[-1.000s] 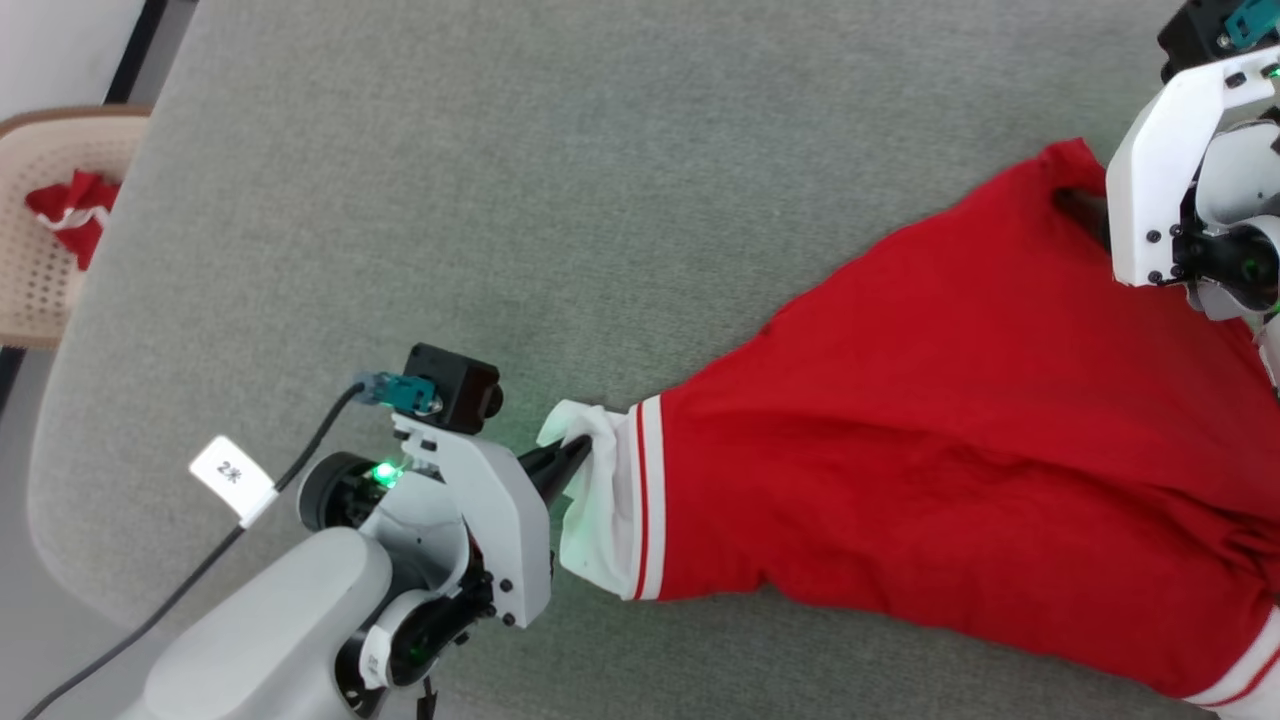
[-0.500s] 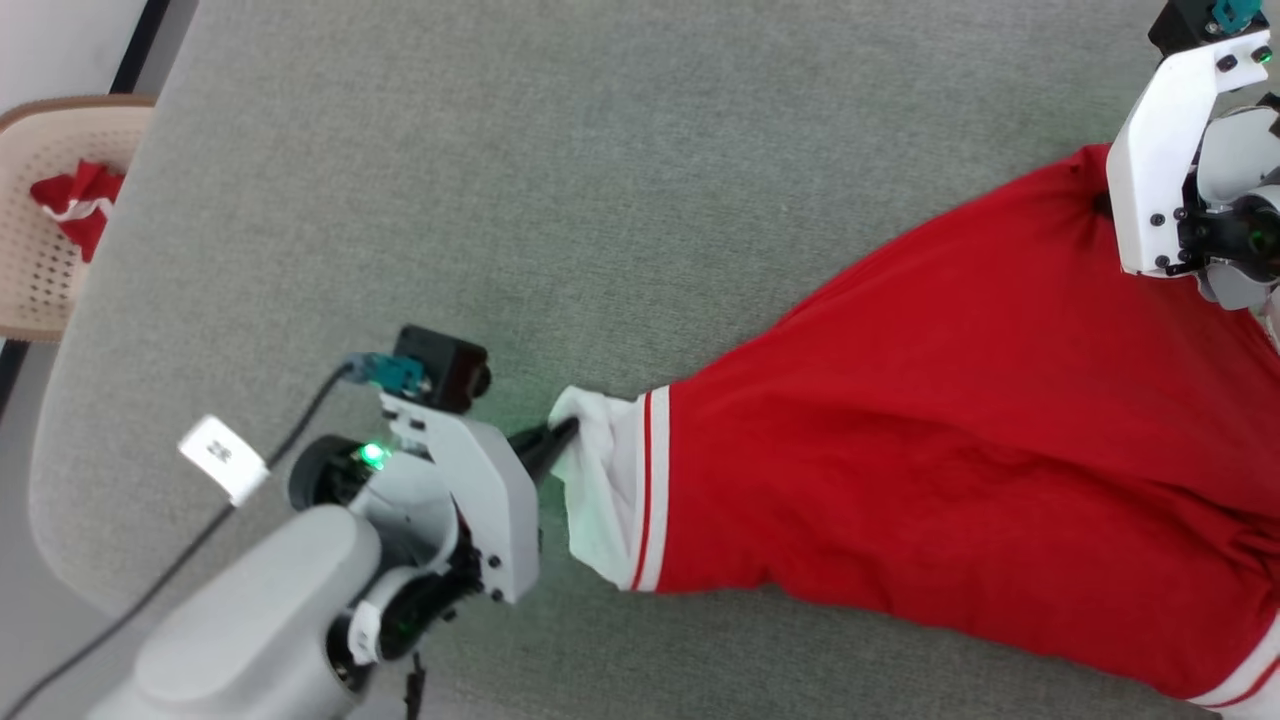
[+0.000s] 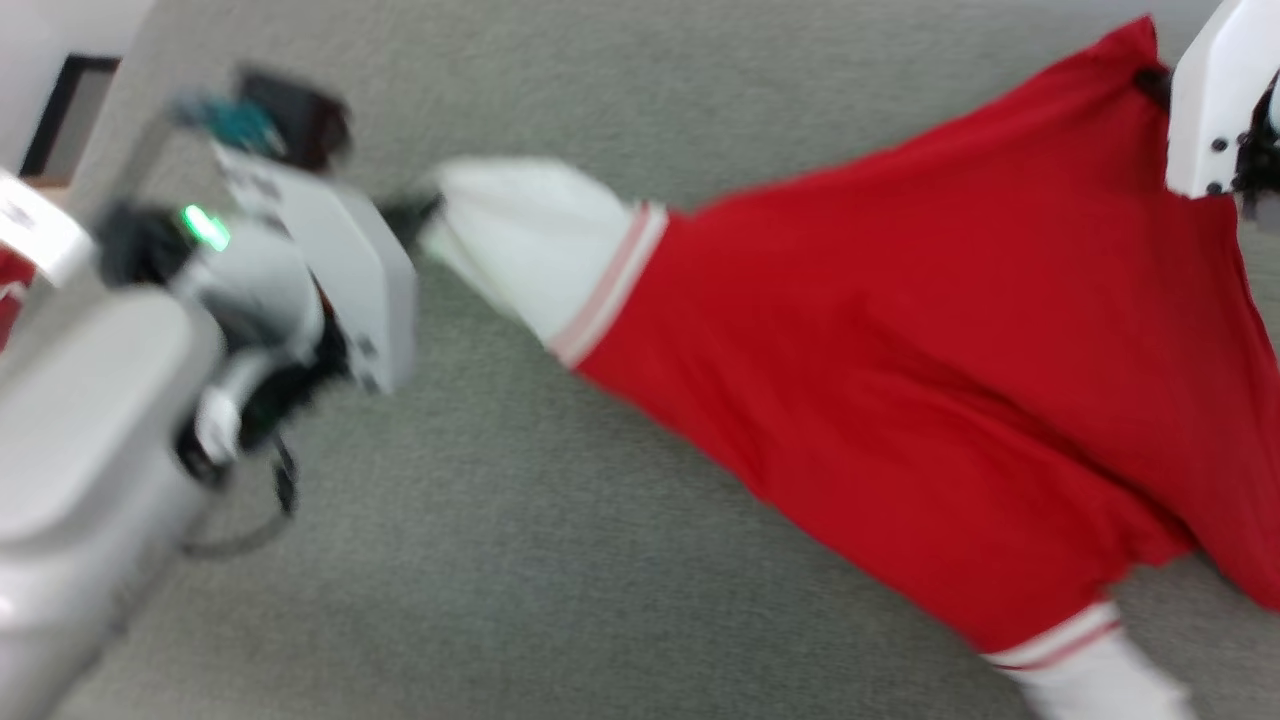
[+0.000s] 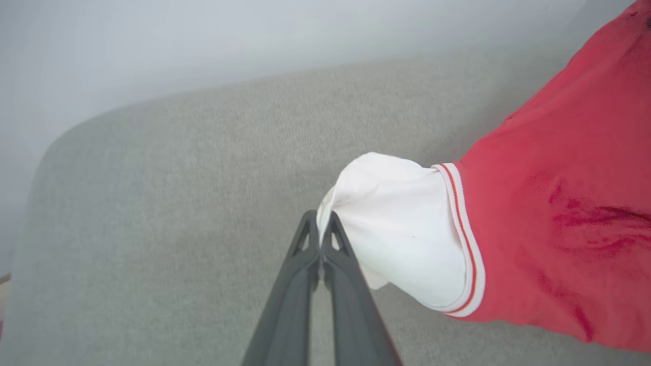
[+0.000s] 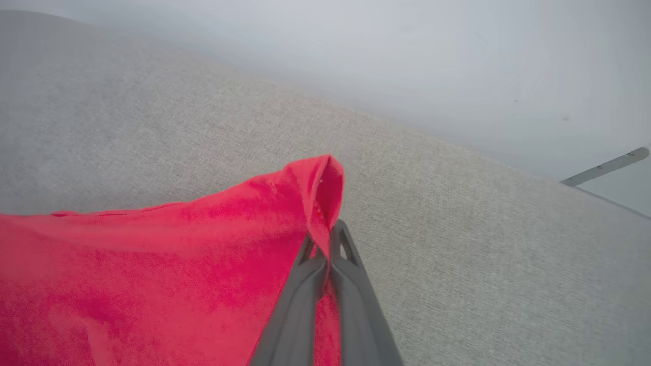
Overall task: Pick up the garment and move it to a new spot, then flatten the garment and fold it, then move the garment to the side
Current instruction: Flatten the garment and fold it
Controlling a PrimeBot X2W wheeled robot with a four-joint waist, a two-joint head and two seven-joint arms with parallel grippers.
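Observation:
The garment [image 3: 930, 350] is a big red shirt with white sleeves and striped trim, stretched slantwise above the grey padded table [image 3: 560, 560]. My left gripper [image 3: 415, 215] is shut on the edge of a white sleeve [image 4: 402, 229], with the closed fingertips [image 4: 321, 223] pinching the cloth. My right gripper [image 5: 325, 231] is shut on a red corner of the garment [image 5: 203, 239], and its white bracket [image 3: 1210, 110] stands at the top right of the head view. A second white sleeve [image 3: 1090, 680] hangs at the lower right.
The grey table surface spreads wide below and left of the garment. Its rounded edge [image 4: 66, 137] shows in the left wrist view, with a pale wall behind. A bit of red cloth [image 3: 8, 300] shows at the far left edge of the head view.
The right gripper has shut on the garment's red corner. Both arms have risen with the cloth, so the garment now hangs stretched between them. The head view has shifted and blurred.

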